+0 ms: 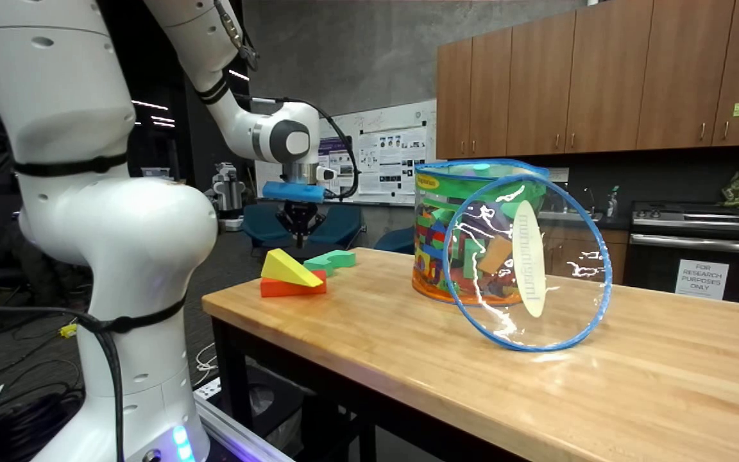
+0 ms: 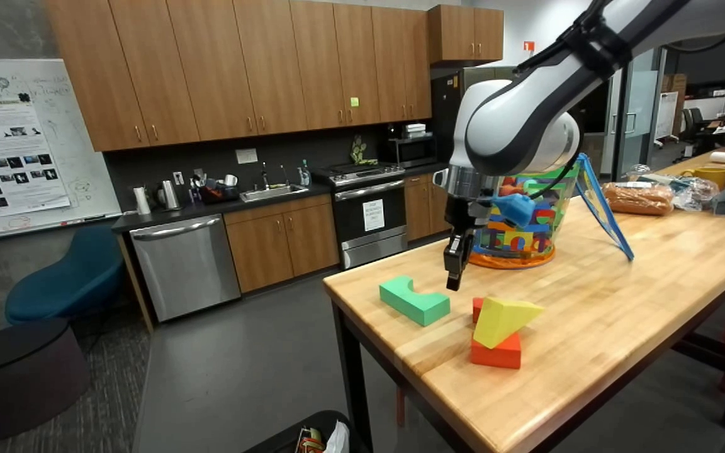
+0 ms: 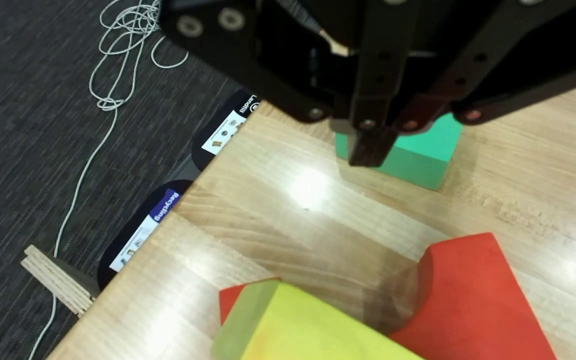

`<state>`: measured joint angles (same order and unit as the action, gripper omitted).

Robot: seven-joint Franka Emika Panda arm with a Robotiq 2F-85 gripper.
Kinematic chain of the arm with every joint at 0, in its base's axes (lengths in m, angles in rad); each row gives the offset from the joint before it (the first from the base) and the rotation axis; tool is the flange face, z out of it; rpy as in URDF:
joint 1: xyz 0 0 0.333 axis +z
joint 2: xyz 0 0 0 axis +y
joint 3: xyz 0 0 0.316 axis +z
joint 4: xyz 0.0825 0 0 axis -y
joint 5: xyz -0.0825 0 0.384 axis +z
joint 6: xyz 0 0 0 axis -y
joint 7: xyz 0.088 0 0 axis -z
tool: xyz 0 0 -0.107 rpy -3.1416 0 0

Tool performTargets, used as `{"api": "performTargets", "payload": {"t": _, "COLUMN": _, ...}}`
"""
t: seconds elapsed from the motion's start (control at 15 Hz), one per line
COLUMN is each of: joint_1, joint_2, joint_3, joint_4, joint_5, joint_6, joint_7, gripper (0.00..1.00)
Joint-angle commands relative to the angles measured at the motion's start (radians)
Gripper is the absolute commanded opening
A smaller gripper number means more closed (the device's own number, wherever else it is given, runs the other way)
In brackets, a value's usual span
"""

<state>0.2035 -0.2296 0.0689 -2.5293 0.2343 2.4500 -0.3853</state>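
1. Desk (image 2: 620, 302) is stretching right, in an exterior view.
2. Tool (image 2: 454, 281) is hovering, empty, narrow.
3. Green block (image 2: 414, 305) is lying left, likely light, firm, graspable across its waist.
4. Red block (image 2: 496, 357), nearer, is supporting the yellow wedge (image 2: 501, 321).

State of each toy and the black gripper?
Black gripper: shut, empty
Red arch block: flat, partly covered
Yellow wedge block: resting on red block
Green arch block: flat, uncovered
Clear plastic tub: open, holding coloured blocks
Clear round lid: off, tilted on edge
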Motion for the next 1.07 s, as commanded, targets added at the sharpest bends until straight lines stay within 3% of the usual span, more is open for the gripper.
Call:
{"api": "performTargets", "payload": {"t": 0.0, "joint_1": 0.016, "joint_2": 0.075, "joint_3": -0.009, "joint_4": 0.048, "joint_5": 0.048, "joint_6": 0.047, "joint_7": -0.05, "gripper": 0.0}}
{"api": "performTargets", "payload": {"t": 1.0, "joint_1": -0.05, "joint_2": 0.263, "joint_3": 0.017, "joint_4": 0.151, "joint_5": -0.015, "joint_6": 0.201, "joint_7": -0.028, "gripper": 0.0}}
